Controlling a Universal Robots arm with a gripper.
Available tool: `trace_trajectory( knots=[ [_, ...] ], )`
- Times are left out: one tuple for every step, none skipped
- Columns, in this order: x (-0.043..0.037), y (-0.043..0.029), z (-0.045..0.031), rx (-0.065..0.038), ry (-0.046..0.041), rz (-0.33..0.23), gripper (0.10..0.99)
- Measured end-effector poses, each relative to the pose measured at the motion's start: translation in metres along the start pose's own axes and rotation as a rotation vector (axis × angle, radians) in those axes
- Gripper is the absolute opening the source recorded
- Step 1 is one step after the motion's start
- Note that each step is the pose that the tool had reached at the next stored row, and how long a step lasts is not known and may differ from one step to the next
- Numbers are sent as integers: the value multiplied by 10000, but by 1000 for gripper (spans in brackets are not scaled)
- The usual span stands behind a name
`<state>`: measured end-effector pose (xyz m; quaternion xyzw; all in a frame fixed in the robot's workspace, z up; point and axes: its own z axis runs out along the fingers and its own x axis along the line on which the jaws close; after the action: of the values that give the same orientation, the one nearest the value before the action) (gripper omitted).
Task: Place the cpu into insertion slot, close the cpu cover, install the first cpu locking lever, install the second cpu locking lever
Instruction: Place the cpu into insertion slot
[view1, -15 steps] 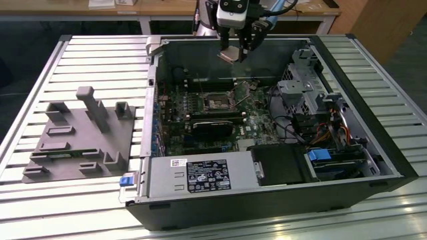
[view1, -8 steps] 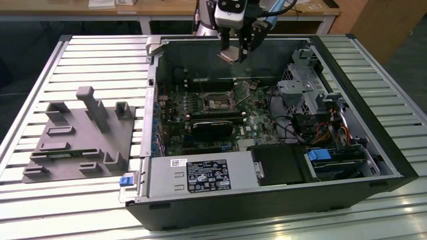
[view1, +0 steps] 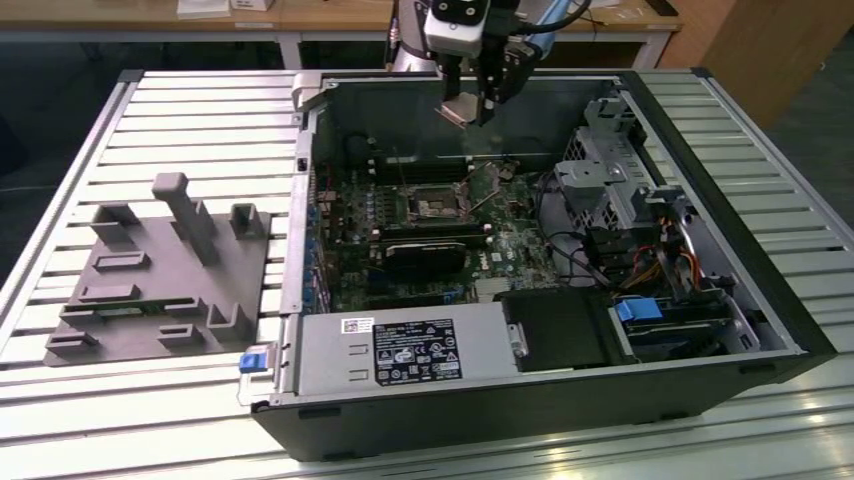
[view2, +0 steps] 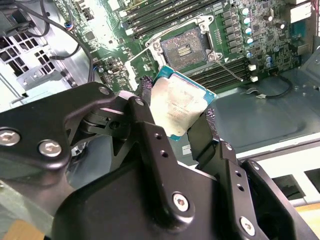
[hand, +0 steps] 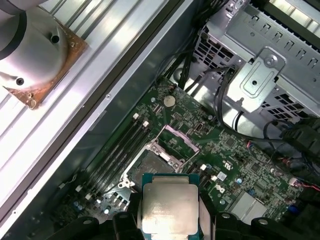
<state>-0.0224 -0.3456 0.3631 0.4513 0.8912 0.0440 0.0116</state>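
Note:
My gripper (view1: 470, 103) hangs above the back of the open computer case, shut on the cpu (view1: 458, 110). In both wrist views the cpu (view2: 182, 107) (hand: 167, 207) shows as a silver-grey square chip with a green rim, pinched by its edges between the black fingers (view2: 145, 87). The insertion slot (view1: 438, 207) (view2: 182, 47) (hand: 147, 165) lies open on the green board below the chip, with nothing in it. The cpu cover (hand: 179, 141) (view2: 140, 62) stands swung up beside the slot. A thin locking lever (view2: 227, 70) sticks out along the slot's side.
Long memory slots (view2: 160, 15) run beside the socket. In the case are a black module (view1: 420, 255), a power supply (view1: 400, 350) and a metal drive cage (view1: 607, 170) with cables. A grey fixture (view1: 160, 265) sits on the slatted table at the exterior view's left.

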Motion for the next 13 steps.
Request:
trace_trajectory(
  knots=[
    [0, 0, 0, -1, -4, 46, 537],
    [0, 0, 1, -2, -7, 88, 537],
    [0, 0, 1, -2, -11, 128, 537],
    [0, 0, 1, -3, -15, 169, 537],
    [0, 0, 1, -4, -19, 209, 537],
    [0, 0, 1, -5, -22, 249, 537],
    [0, 0, 1, -5, -25, 287, 537],
    [0, 0, 2, -6, -29, 329, 537],
    [0, 0, 1, -7, -33, 367, 537],
    [0, 0, 1, -7, -36, 405, 537],
    [0, 0, 2, -9, -39, 443, 537],
    [0, 0, 2, -9, -42, 480, 537],
    [0, 0, 2, -9, -46, 516, 537]
  ],
)
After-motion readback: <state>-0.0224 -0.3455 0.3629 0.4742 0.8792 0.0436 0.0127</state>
